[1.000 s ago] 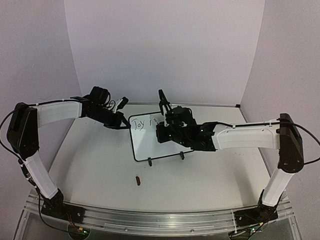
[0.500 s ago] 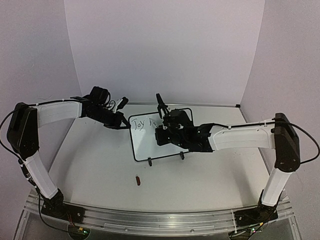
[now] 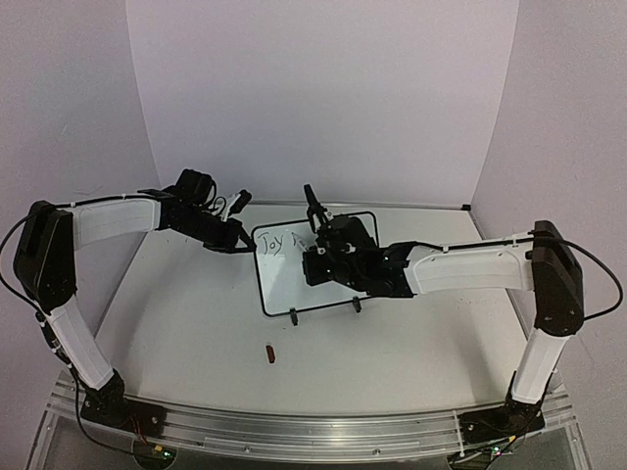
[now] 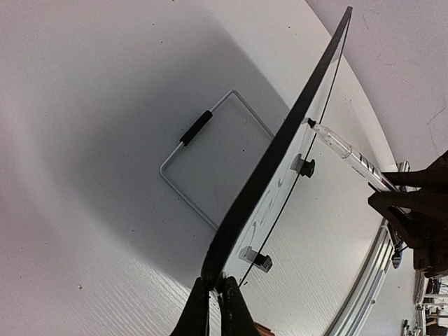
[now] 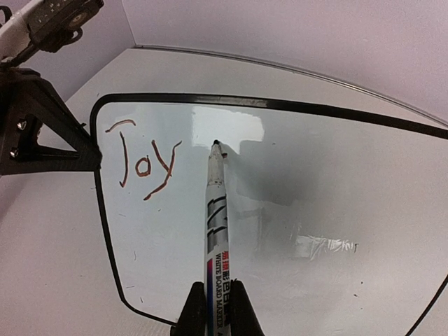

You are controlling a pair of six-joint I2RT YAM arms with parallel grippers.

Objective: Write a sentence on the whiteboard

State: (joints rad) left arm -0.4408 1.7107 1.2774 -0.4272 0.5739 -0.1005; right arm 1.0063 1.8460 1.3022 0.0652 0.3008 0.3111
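Nearest me, a small red-brown piece (image 3: pixel 268 353) lies on the table (image 3: pixel 186 323), apart from the whiteboard (image 3: pixel 284 284), which stands tilted on its 2 clip feet mid-table. My right gripper (image 5: pixel 218 308) is clamped on a marker (image 5: pixel 215 210), whose tip touches the board just right of the written "Joy" (image 5: pixel 143 162). My left gripper (image 4: pixel 216 297) is pinched tight on the board's far left edge.

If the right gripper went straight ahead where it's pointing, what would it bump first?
Probably the whiteboard: the marker in the right gripper aims at its surface right of "Joy", tip seemingly touching.
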